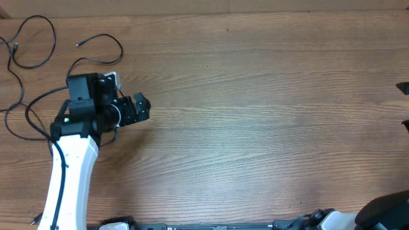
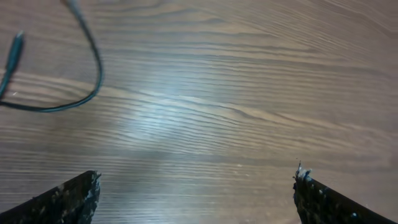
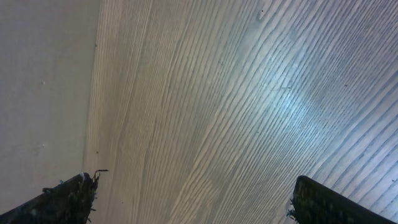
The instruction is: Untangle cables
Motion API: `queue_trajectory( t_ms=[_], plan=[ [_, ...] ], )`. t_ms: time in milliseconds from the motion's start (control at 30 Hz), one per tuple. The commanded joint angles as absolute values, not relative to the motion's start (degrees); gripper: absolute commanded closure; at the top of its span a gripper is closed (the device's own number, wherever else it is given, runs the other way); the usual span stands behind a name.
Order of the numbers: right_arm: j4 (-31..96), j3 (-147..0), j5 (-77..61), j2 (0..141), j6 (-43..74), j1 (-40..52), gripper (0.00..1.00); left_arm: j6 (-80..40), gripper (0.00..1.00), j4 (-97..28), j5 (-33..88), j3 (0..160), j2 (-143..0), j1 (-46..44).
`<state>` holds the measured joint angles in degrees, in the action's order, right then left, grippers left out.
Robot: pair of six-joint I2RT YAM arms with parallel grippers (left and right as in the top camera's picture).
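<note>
Our left end effector point(image 2: 197, 180) hovers near the left edge of the surface point(image 1: 255, 128), jaws spread wide and empty, probably so a strand can slip between them. The right end effector point(image 3: 196, 180), equally released, waits over bare wood. The cables point(image 1: 55, 37) lie as loose looping strands at the far left corner.

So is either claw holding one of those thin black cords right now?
No, nothing is held. The left claw and right claw both hang open above the wooden table; the thin black cables lie loose on it.
</note>
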<state>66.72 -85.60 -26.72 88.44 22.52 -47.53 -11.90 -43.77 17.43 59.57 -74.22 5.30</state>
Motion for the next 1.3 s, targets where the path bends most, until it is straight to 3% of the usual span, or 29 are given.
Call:
queue_trajectory(
  t_ms=[0,500,1267],
  plan=[
    [66.5,-87.1,-26.5,87.7,22.6,-47.6,0.0,-10.5,0.0,-44.5,17.6,59.7,-68.9,4.1],
    [66.5,-87.1,-26.5,87.7,22.6,-47.6,0.0,-9.2,0.01,-47.6,17.8,59.7,-52.6,-3.0],
    [66.5,-87.1,-26.5,87.7,22.6,-47.6,0.0,-9.6,0.0,-50.4,22.0,59.7,-37.3,-3.1]
  ],
)
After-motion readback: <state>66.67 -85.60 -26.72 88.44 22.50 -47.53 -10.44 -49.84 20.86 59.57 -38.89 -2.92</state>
